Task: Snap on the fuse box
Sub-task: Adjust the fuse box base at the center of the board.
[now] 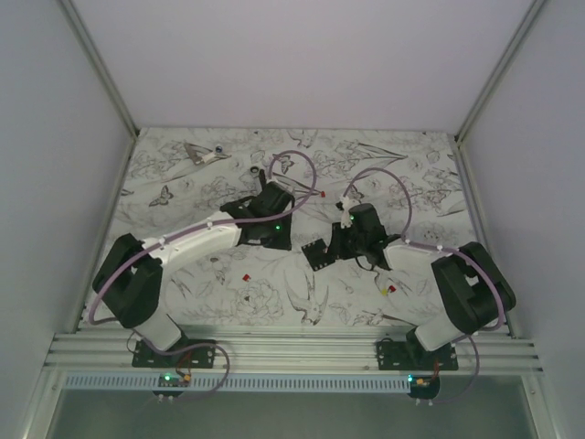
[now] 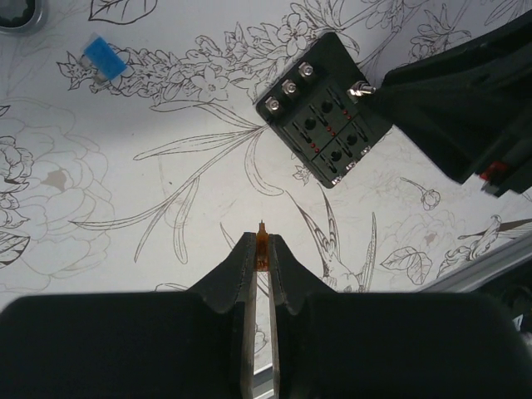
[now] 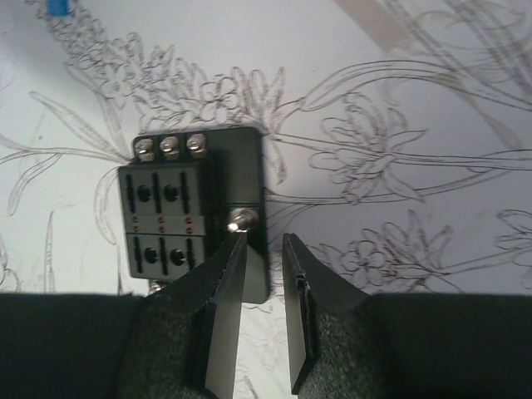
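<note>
The fuse box [image 1: 319,254] is a small black squarish box lying flat on the flower-print table; its top shows slots, small red dots and three screws. In the left wrist view the fuse box [image 2: 323,109] lies ahead to the right, apart from my left gripper [image 2: 262,247], which is shut on a tiny orange fuse [image 2: 262,249] held above the table. In the right wrist view my right gripper [image 3: 264,245] is open and straddles the right edge of the fuse box [image 3: 193,208], its left finger [image 3: 224,283] over the box by a metal screw. In the top view the left gripper [image 1: 274,238] and right gripper [image 1: 340,245] flank the box.
A blue fuse [image 2: 104,60] and a metal ring [image 2: 17,12] lie toward the back. Loose fuses lie on the table: a red one [image 1: 245,274] and a yellow and red pair [image 1: 388,288]. A grey metal bar [image 1: 203,154] lies at the front. Walls enclose the table.
</note>
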{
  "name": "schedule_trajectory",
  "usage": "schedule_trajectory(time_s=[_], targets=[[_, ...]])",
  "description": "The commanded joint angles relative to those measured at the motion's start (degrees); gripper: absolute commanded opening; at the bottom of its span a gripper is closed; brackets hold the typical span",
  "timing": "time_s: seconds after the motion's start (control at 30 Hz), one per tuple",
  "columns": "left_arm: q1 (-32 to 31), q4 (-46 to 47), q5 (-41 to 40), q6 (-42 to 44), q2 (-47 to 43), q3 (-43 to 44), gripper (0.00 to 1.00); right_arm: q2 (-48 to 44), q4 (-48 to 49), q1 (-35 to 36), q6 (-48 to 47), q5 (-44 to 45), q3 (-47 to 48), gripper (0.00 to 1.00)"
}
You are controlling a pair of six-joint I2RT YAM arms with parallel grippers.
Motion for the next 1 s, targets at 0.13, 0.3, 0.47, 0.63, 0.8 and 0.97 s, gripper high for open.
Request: schedule_trajectory(time_s=[0.13, 0.3, 0.47, 0.63, 0.8, 0.97], targets=[[-2.4, -5.0, -6.1, -1.7, 3.8, 4.6, 0.00, -0.8, 2.9, 3.4, 3.3, -2.1, -0.3, 0.29], [-2.8, -5.6, -6.7, -2.0, 5.0, 5.9, 0.00, -1.1, 4.2, 4.4, 5.7, -3.9, -0.9, 0.27], [-2.8, -6.0, -7.1, -2.2, 6.1, 6.8, 0.00, -0.8, 5.4, 6.6, 7.5, -4.6, -1.6, 0.27], [-3.1, -6.2, -7.1, -2.3, 7.6, 7.6, 0.00, -3.3, 6.2, 7.0, 8.0, -3.6, -2.6, 0.27], [-3.8, -6.7, -8.6, -2.6, 10.2, 10.2, 0.00, -8.1, 2.7, 6.2, 5.8, 5.3, -3.2, 0.35], [-4.9, -7.6, -10.0, -1.1, 14.0, 14.1, 0.00, -12.2, 2.2, 1.3, 5.6, 11.4, -6.0, 0.49]])
